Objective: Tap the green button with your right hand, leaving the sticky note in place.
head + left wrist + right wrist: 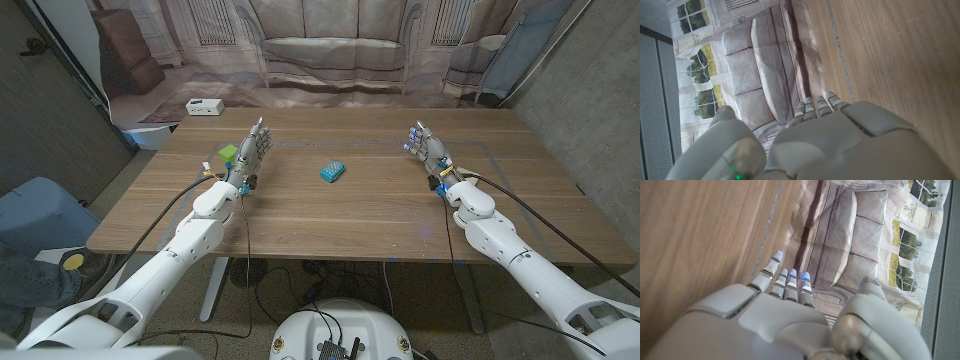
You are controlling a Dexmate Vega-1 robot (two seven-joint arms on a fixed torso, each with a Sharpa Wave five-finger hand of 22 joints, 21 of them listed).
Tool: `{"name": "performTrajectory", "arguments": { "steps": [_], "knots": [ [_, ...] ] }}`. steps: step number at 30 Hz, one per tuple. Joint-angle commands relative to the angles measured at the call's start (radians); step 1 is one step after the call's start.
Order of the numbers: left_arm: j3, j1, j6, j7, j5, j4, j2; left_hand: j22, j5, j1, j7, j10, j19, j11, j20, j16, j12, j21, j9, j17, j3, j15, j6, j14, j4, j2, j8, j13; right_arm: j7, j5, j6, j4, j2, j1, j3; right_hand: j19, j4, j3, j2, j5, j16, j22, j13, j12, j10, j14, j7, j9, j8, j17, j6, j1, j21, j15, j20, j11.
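I see my right hand (424, 147) standing released above the counter (330, 215), well apart from the button (333, 171). My left hand (250, 152) stands released too, beside a green note (228, 152).

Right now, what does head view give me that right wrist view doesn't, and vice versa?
Head view: left robot hand standing beside a small green item, a teal object mid-table, and a white box at the far left corner.
Right wrist view: a close-up of the palm side of the right robot hand, with fingertips lit blue, holding nothing.
Both: right robot hand, wooden table, sofa backdrop.
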Motion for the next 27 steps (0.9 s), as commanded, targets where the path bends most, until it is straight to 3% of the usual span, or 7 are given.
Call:
{"name": "performTrajectory", "arguments": {
  "steps": [1, 11, 20, 24, 27],
  "knots": [
    [-0.009, 0.017, -0.020, -0.051, -0.028, -0.015, 0.009, 0.003, 0.006, 0.007, 0.008, 0.003, -0.006, 0.009, 0.001, 0.005, 0.007, 0.003, 0.003, 0.005, 0.004, 0.010, 0.005, -0.002, -0.001, 0.000, 0.007, -0.001, -0.014, -0.019, 0.026, -0.057, -0.017, -0.048, 0.001, 0.009, 0.001, 0.004, -0.003, 0.003, 0.003, 0.003, 0.001, 0.005, 0.010, 0.009, -0.003, 0.002, 0.004, 0.002, 0.006, 0.001, 0.001, -0.003, 0.001, 0.001],
    [-0.013, 0.036, -0.024, -0.053, -0.024, -0.049, 0.027, 0.003, 0.007, 0.008, 0.009, 0.024, 0.008, 0.023, 0.000, 0.011, 0.014, -0.003, 0.003, 0.005, 0.003, 0.018, 0.016, 0.016, -0.003, 0.003, 0.010, -0.014, -0.036, -0.044, 0.038, -0.128, -0.049, -0.087, 0.012, 0.011, 0.002, -0.002, -0.008, 0.001, 0.003, 0.003, 0.001, 0.003, 0.012, 0.012, 0.000, 0.002, 0.003, 0.002, 0.005, -0.008, -0.004, -0.004, 0.000, -0.007],
    [-0.016, 0.065, -0.019, -0.020, -0.011, -0.099, 0.041, 0.003, 0.008, 0.011, 0.010, 0.026, 0.015, 0.038, 0.000, 0.010, 0.014, -0.008, 0.004, 0.004, 0.003, 0.025, 0.021, 0.020, -0.005, 0.006, 0.010, -0.021, 0.000, -0.032, 0.092, -0.132, -0.059, -0.108, 0.028, 0.013, 0.002, -0.003, -0.007, 0.001, 0.003, 0.004, 0.001, 0.002, 0.015, 0.015, 0.001, 0.002, 0.004, 0.002, 0.007, -0.011, -0.008, -0.005, 0.000, -0.008],
    [-0.014, 0.068, -0.017, -0.015, -0.007, -0.108, 0.042, 0.003, 0.007, 0.012, 0.002, 0.028, 0.021, 0.040, 0.007, 0.010, 0.014, -0.008, 0.004, 0.004, 0.003, 0.027, 0.024, 0.022, -0.006, 0.008, 0.011, -0.025, 0.022, -0.018, 0.115, -0.137, -0.071, -0.120, 0.043, 0.016, 0.000, -0.003, -0.004, 0.001, 0.003, 0.004, 0.001, 0.000, 0.017, 0.017, 0.004, 0.004, 0.018, 0.001, 0.047, -0.012, -0.014, -0.005, 0.001, -0.008],
    [-0.014, 0.071, -0.018, -0.014, -0.012, -0.113, 0.038, 0.003, 0.007, 0.014, 0.010, 0.043, 0.032, 0.035, 0.007, 0.012, 0.019, -0.010, 0.003, 0.004, 0.002, 0.024, 0.032, 0.033, -0.007, 0.009, 0.013, -0.031, 0.052, -0.006, 0.135, -0.137, -0.087, -0.131, 0.056, 0.019, -0.001, -0.004, -0.003, 0.000, 0.002, 0.004, 0.002, 0.000, 0.020, 0.019, 0.002, 0.004, 0.021, 0.000, 0.056, -0.013, -0.016, -0.005, 0.008, -0.008]
  ]
}}
